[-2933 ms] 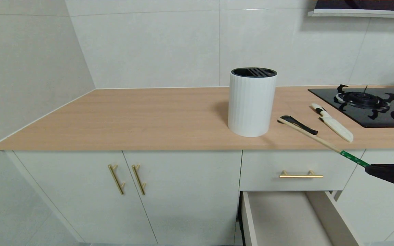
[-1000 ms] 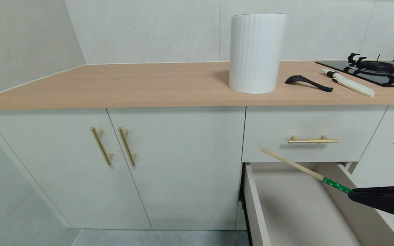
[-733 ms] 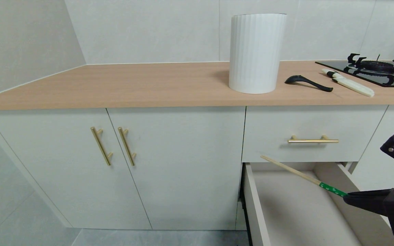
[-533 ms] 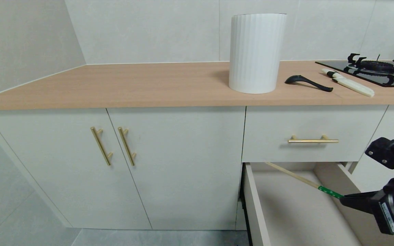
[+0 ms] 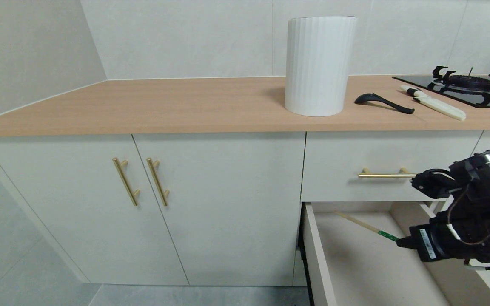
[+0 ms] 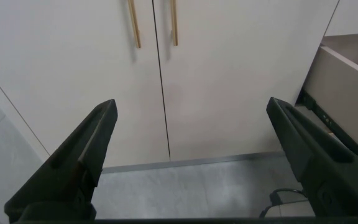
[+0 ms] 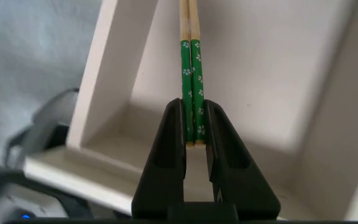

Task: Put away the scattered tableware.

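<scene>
- Lower than a moment ago, the chopsticks now slant into the open drawer, tips ahead of the right gripper.
- Facing cabinet doors, the left gripper hangs spread apart, holding nothing.
- Clamped on the chopsticks' green ends, the right gripper looks close to release; spoon and knife wait on the counter above it.

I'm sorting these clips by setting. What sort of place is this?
Most likely a home kitchen: a black gas hob set into a light wooden countertop, pale cabinets with brass bar handles, and a cream-coloured knife lying on it.
</scene>
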Controlling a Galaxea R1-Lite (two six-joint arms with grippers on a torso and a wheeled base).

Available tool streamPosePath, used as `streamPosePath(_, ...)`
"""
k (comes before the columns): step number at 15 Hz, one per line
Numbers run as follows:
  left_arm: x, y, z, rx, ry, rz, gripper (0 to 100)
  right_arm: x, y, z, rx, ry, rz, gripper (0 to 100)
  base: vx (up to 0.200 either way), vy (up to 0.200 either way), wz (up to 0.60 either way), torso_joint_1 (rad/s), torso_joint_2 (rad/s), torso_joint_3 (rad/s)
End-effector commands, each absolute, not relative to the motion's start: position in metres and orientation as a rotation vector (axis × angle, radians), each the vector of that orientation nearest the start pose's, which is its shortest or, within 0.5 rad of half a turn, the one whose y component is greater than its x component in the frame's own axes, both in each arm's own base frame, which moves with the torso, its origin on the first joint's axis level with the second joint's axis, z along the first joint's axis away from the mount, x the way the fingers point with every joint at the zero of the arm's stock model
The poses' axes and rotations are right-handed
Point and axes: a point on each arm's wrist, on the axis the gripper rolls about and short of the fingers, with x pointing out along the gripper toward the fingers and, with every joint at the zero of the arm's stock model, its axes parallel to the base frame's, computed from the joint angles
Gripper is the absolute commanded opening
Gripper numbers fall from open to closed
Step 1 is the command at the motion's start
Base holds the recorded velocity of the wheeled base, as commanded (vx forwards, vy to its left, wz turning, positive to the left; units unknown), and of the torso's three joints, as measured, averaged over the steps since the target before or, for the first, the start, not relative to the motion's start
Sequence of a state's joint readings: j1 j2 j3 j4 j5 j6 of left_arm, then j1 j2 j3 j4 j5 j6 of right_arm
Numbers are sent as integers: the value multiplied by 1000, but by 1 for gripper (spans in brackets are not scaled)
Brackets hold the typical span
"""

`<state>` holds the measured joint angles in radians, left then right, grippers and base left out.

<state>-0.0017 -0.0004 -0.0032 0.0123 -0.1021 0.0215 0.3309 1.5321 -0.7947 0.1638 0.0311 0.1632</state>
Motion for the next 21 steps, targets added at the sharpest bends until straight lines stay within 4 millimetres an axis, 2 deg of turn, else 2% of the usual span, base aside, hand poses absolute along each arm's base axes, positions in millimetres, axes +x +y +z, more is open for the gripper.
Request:
streamPosePath(1, -23, -2, 75, 21, 8, -103, 100, 249, 86, 129, 64, 996, 216, 0, 0, 0, 0, 0, 0, 0)
streamPosePath(3, -23, -2, 75, 21, 8, -103, 100, 269, 92, 104, 62, 983, 157, 0, 0, 0, 0, 0, 0, 0)
streamPosePath(6, -23, -2, 75, 21, 8, -104, 100, 284, 96, 77, 81, 993, 115, 0, 0, 0, 0, 0, 0, 0)
streamPosePath(11, -23, -2, 75, 21, 8, -104, 100, 294, 99, 41, 59, 1004, 88, 0, 0, 0, 0, 0, 0, 0)
streamPosePath(15, -23, -2, 75, 21, 8, -103, 100, 297, 104, 20, 37, 1054, 81, 0, 0, 0, 0, 0, 0, 0)
streamPosePath(21, -23, -2, 75, 21, 8, -104, 100, 302, 112, -27, -25, 1076, 33, 0, 0, 0, 0, 0, 0, 0)
